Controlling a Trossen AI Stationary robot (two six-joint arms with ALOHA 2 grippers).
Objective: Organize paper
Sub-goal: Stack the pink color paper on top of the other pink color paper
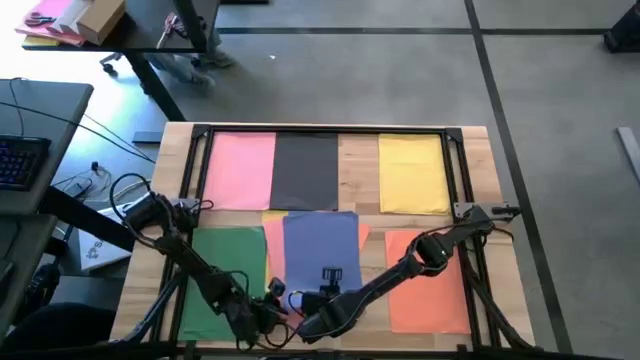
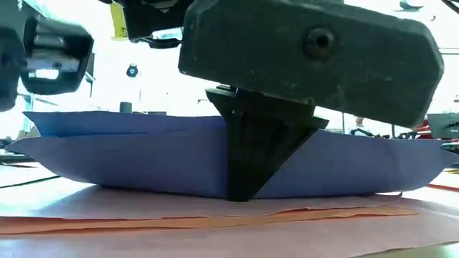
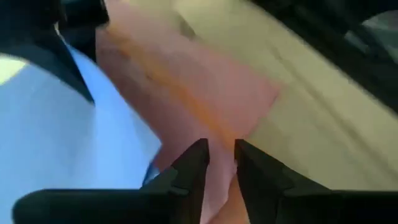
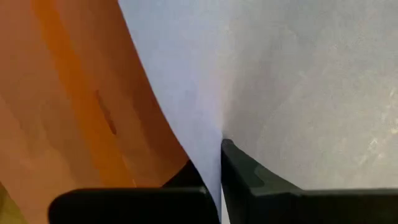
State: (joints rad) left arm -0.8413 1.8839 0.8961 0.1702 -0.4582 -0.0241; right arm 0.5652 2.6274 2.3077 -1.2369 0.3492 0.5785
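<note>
Six sheets still lie spread over the bench, the right tool clamped on the blue sheet at six o'clock, more sheets stacked under it

paper: pink | dark grey | yellow | green | blue | orange

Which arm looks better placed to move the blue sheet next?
Probably the right: its gripper is shut on the blue sheet, whose edges lift off the table in the low view. The left gripper hovers beside it over a pink-orange sheet, gripping nothing.
</note>
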